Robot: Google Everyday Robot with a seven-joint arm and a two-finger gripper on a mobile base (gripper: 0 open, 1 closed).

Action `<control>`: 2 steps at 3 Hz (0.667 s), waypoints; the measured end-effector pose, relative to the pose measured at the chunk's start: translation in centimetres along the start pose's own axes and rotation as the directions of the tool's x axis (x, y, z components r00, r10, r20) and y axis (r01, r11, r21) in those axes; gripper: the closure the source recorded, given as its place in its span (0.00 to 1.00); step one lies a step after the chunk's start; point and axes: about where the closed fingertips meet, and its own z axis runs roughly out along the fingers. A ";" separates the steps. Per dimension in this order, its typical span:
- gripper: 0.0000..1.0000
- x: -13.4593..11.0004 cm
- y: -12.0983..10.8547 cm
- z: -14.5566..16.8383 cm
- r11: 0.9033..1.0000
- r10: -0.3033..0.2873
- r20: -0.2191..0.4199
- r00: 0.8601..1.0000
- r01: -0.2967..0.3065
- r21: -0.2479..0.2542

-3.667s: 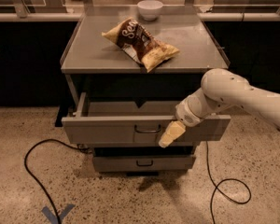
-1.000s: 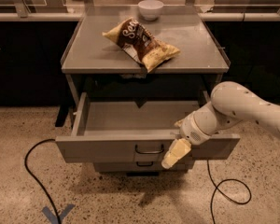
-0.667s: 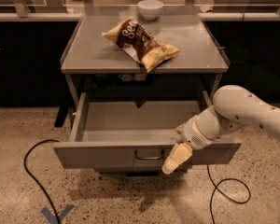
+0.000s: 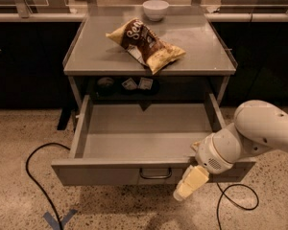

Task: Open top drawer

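Observation:
The top drawer point(image 4: 110, 172) of the grey metal cabinet stands pulled far out toward the camera. Its broad shallow grey tray point(image 4: 144, 131) is bare. A small dark U-shaped wire handle point(image 4: 156, 175) sits at the centre of the drawer front. My gripper point(image 4: 188, 185), cream coloured at the end of the white arm point(image 4: 259, 131), hangs in front of the drawer front, just right of the handle and slightly below it. The lower drawers are hidden behind the open drawer.
A brown and yellow chip bag point(image 4: 146, 44) and a white bowl point(image 4: 155, 8) lie on the cabinet top point(image 4: 96, 56). Small items point(image 4: 129, 84) sit in the recess behind the drawer. Black cables point(image 4: 36, 176) lie on the floor on both sides. A blue tape mark point(image 4: 57, 219) is at the front left.
The top drawer has slid much further out toward the camera. My gripper has moved with its front, toward the camera, staying right of the handle.

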 end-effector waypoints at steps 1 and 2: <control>0.00 0.3 0.1 0.5 1.000 0.003 0.000 1.000 -0.003 -0.008; 0.00 1.0 0.8 1.2 0.999 0.014 -0.003 1.000 -0.014 -0.031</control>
